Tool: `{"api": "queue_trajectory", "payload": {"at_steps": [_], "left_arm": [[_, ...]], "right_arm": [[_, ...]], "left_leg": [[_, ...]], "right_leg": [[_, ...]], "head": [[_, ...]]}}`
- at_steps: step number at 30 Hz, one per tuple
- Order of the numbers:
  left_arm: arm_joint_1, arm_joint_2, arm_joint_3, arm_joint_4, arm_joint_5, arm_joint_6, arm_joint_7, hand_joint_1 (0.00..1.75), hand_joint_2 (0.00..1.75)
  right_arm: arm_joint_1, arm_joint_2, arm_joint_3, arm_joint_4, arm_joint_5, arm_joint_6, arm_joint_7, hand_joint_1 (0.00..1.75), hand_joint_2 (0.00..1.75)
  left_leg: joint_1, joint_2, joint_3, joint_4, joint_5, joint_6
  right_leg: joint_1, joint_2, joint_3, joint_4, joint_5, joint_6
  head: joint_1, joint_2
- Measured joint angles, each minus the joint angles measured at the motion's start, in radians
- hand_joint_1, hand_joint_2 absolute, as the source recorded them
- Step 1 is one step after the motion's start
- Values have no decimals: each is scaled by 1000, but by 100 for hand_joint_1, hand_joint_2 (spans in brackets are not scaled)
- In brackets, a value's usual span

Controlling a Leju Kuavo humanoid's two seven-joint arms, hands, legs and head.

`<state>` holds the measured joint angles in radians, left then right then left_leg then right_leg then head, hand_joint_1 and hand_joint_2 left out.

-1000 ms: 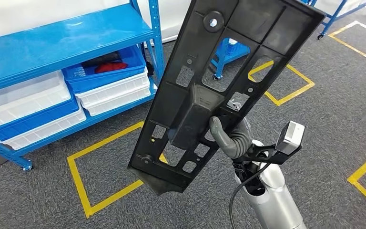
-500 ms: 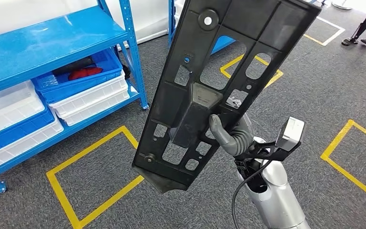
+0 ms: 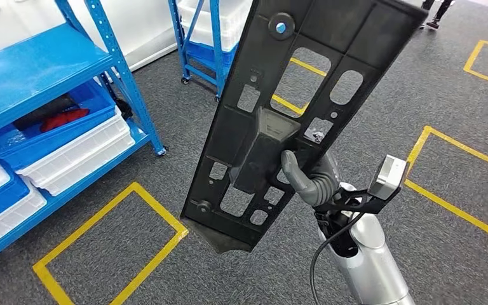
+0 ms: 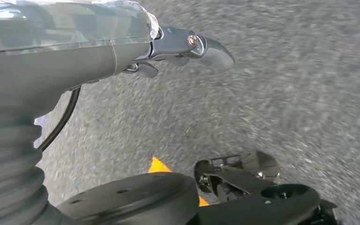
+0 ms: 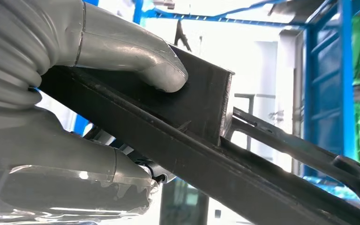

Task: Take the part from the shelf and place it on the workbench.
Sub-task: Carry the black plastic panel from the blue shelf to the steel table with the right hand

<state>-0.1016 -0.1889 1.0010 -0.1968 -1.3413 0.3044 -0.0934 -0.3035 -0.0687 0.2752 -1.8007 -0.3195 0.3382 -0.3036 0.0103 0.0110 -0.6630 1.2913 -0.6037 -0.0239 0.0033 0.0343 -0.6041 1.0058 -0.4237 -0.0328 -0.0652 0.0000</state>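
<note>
Gripping the black plastic panel (image 3: 305, 108) by its long edge, clear of the blue shelf (image 3: 32, 70), the right hand (image 3: 311, 181) risks slippage from the panel's overhanging length.

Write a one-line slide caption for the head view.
Right hand grips a long black moulded plastic panel upright above grey carpet, blue metal shelving with white and blue bins alongside.

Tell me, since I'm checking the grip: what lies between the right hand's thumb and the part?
Nothing: in the right wrist view the thumb presses straight on the black part; the right hand grips it.
</note>
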Motion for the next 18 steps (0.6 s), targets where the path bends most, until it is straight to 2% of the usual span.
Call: {"api": "queue_trajectory", "payload": {"at_steps": [1,2,4,5,6,8,9,10,12,13,14,15,16,17,18], "left_arm": [[-1,0,-2,0,-3,1,-1,0,175],[-1,-1,-4,0,-6,3,-4,0,175],[1,-1,-6,0,-7,5,-14,0,175],[1,-2,-6,0,-7,6,-17,0,175],[0,-3,-6,0,-7,6,-18,0,175],[-5,-6,-6,0,-6,4,-11,0,175],[-6,-7,-6,0,-6,3,-5,0,175],[-6,-8,-6,0,-4,3,3,0,175],[-3,-8,-4,0,12,6,22,0,175],[-1,-9,-1,0,23,6,32,0,175],[1,-9,3,0,33,3,42,0,175],[1,-9,7,0,38,-3,51,0,175],[1,-10,9,0,38,-8,58,0,175],[1,-12,10,0,36,-13,61,0,175],[1,-15,10,0,34,-15,58,0,175]], "right_arm": [[6,0,0,0,4,-3,1,175,175],[9,0,0,0,8,-7,3,175,175],[9,1,0,-2,15,-13,6,175,175],[8,2,1,-4,18,-15,9,175,175],[7,3,1,-6,20,-15,11,175,175],[6,6,3,-8,23,-15,15,175,175],[4,7,4,-8,24,-14,15,175,175],[-1,8,5,-7,27,-13,13,175,175],[-16,12,8,-5,31,-9,6,175,175],[-22,15,10,-3,33,-8,2,175,175],[-26,17,11,0,35,-6,-2,175,175],[-27,19,12,3,37,-5,-4,175,175],[-28,19,13,5,40,-6,-5,175,175],[-28,20,14,5,43,-8,-6,175,175],[-28,20,14,3,46,-11,-6,175,175]], "left_leg": [[0,-1,7,-21,26,1],[1,-9,29,-76,65,4],[4,-56,77,-199,125,10],[5,-77,93,-240,136,12],[4,-90,100,-259,133,14],[2,-79,105,-273,132,22],[2,-68,109,-280,135,29],[4,-56,113,-287,138,35],[2,-29,119,-294,141,42],[1,-15,119,-294,140,44],[0,-2,119,-294,138,44],[0,11,120,-294,137,44],[0,23,121,-294,135,43],[0,35,124,-294,133,41],[0,45,128,-294,130,38]], "right_leg": [[1,15,1,2,-1,0],[1,30,1,5,-2,2],[0,58,-3,16,-5,8],[-3,69,-9,21,-5,13],[-7,80,-16,24,-4,20],[-13,96,-25,23,1,35],[-12,82,-28,27,-1,40],[-10,56,-36,45,-12,44],[-10,-9,-83,141,-63,51],[-13,-24,-118,209,-92,55],[-16,-29,-148,265,-110,59],[-19,-30,-162,292,-111,62],[-22,-33,-157,280,-93,64],[-23,-39,-129,228,-62,64],[-23,-54,-89,152,-31,63]], "head": [[0,0],[0,0],[0,0],[0,0],[0,0],[0,0],[0,0],[0,0],[0,0],[0,0],[0,0],[0,0],[0,0],[0,0],[0,0]]}}
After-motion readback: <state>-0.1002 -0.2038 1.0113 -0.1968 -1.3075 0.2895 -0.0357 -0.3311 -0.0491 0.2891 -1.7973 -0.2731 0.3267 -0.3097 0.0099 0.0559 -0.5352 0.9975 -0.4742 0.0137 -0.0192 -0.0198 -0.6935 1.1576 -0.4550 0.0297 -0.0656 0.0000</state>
